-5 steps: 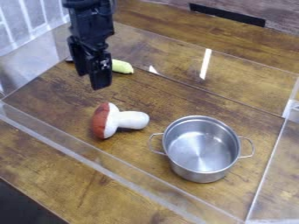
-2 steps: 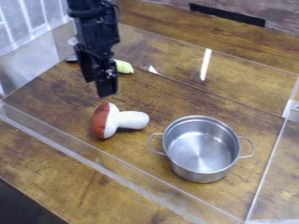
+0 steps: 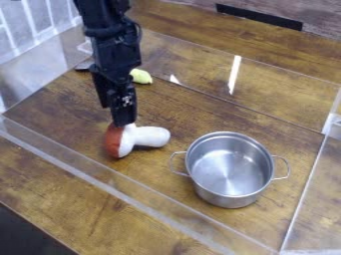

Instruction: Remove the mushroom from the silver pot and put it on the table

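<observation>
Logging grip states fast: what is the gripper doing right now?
Gripper: open, holding nothing, pointing down right above the mushroom that lies on the table.

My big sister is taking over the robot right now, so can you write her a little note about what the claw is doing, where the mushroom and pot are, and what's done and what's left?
Gripper: open, pointing down, right above the mushroom's red cap, holding nothing.
Mushroom: lying on its side on the table, to the left of the silver pot, not inside it.
Silver pot: upright and empty.
A small yellow-green vegetable lies farther back, partly behind the arm.
Done: as things lie, the mushroom is out of the pot and on the table.
Left: probably nothing but backing the arm away; check before it grabs the mushroom.
</observation>
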{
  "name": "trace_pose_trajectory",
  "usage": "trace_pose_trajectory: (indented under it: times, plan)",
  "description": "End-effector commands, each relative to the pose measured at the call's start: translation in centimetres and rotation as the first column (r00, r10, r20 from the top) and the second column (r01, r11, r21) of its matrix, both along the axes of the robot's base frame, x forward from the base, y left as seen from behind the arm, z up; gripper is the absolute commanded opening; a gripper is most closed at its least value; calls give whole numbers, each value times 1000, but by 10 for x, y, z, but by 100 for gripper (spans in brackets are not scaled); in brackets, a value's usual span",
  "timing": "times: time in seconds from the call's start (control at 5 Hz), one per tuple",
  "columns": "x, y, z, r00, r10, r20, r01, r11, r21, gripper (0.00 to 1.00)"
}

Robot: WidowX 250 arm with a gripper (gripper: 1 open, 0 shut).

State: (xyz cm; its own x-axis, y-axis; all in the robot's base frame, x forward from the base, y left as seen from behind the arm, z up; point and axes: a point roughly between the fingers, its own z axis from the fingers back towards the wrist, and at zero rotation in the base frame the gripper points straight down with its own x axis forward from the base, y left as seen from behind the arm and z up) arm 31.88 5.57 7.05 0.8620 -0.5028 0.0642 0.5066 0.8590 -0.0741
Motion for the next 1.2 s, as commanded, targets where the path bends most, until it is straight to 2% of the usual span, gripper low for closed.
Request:
trace_pose_trajectory:
  times: [0.0,0.2,0.4,0.6,0.8,1.0]
  plan:
    - [0,-2,19,998,41,56,-42,999,11,100]
    - [-3,-7,24,995,80,57,-80,997,12,100]
    - [-4,-7,27,994,88,58,-89,996,11,100]
    - [-5,-6,29,994,96,58,-97,995,11,0]
    - [-6,-6,34,992,109,60,-110,994,10,0]
    - [6,-4,45,991,115,67,-115,993,3,0]
